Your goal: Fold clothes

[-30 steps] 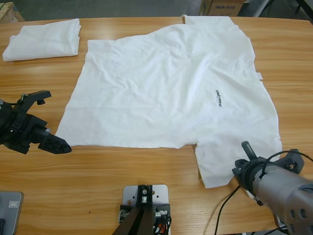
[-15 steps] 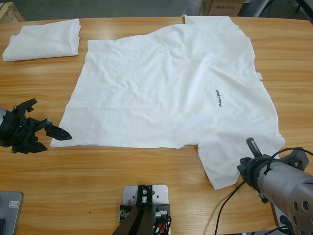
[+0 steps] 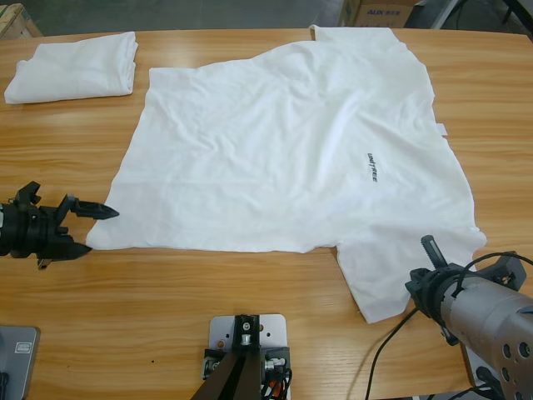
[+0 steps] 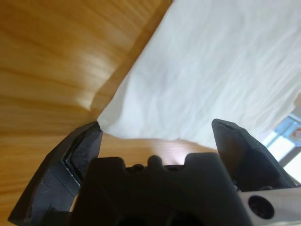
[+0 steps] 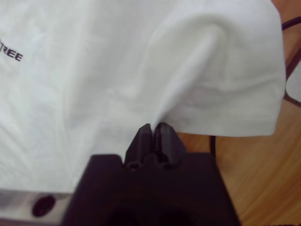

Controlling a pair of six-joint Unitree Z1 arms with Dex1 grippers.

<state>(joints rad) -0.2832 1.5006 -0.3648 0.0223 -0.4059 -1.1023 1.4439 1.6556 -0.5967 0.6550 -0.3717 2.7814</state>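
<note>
At the T-shirt's (image 3: 283, 142) near edge, left hand (image 3: 87, 228) gapes beside the corner; right hand (image 5: 153, 132) pinches sleeve hem.

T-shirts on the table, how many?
2: a spread T-shirt mid-table, its sleeve pinched by the right gripper; a folded T-shirt in the far corner. Layers underneath can't be ruled out.

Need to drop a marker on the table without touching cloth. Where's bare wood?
Free: the front strip between the spread T-shirt's hem and the table's near edge, and the gap between it and the folded T-shirt. Crowded: front corners, by the left end effector and right end effector.
</note>
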